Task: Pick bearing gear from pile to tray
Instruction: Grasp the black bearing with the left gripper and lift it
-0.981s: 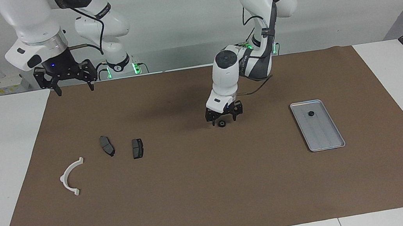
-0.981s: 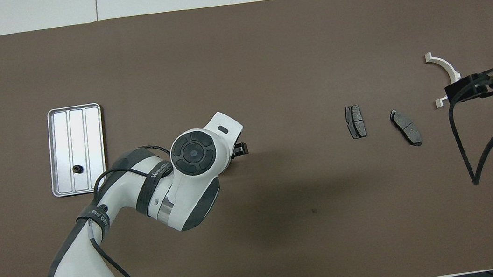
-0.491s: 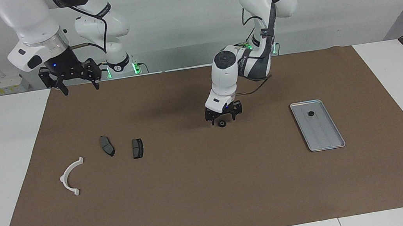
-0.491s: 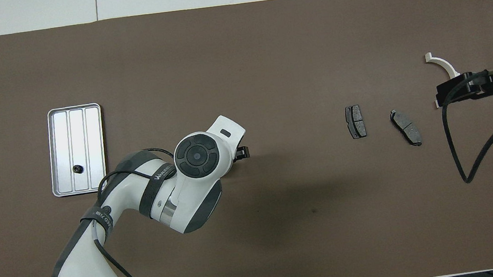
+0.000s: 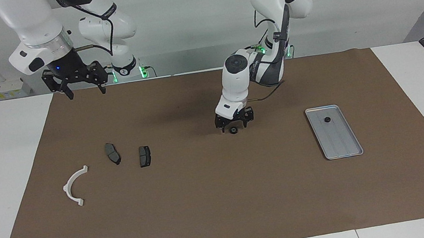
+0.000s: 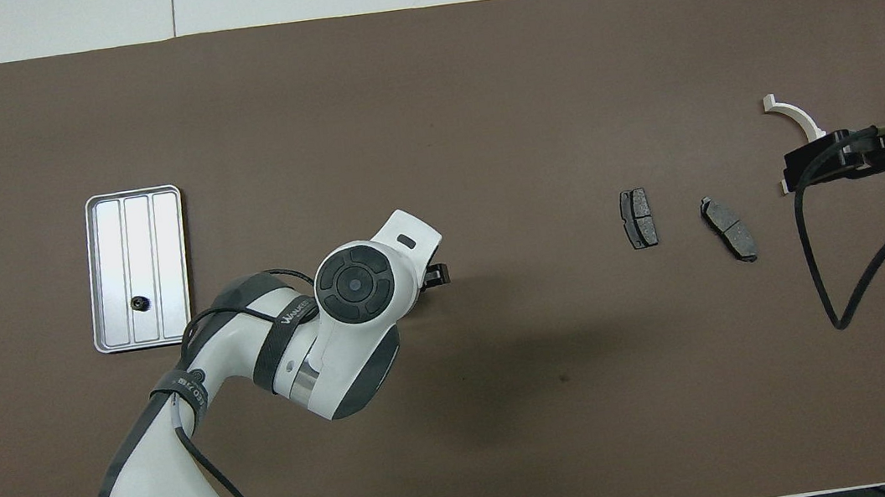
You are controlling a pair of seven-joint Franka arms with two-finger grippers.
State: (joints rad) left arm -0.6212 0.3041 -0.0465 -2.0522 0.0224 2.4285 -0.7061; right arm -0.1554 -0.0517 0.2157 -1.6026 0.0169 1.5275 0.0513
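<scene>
A small black round bearing gear [image 5: 233, 130] lies on the brown mat near the table's middle. My left gripper [image 5: 233, 126] hangs low over it, open, with nothing held; in the overhead view the wrist hides the gear and only a finger [image 6: 434, 276] shows. The silver tray [image 5: 344, 146] [image 6: 137, 235] lies toward the left arm's end with one small black piece [image 5: 327, 120] [image 6: 138, 303] in it. The pile's white arc [image 5: 75, 185] [image 6: 794, 119] and two brake pads [image 5: 112, 153] [image 5: 144, 156] lie toward the right arm's end. My right gripper [image 5: 83, 91] waits raised and open.
The brown mat [image 5: 223, 200] covers most of the white table. The right arm's black cable [image 6: 833, 268] loops over the mat beside the brake pads [image 6: 638, 218] [image 6: 729, 228].
The left gripper has barely moved, staying over the gear. The right gripper has shifted slightly toward the table's middle.
</scene>
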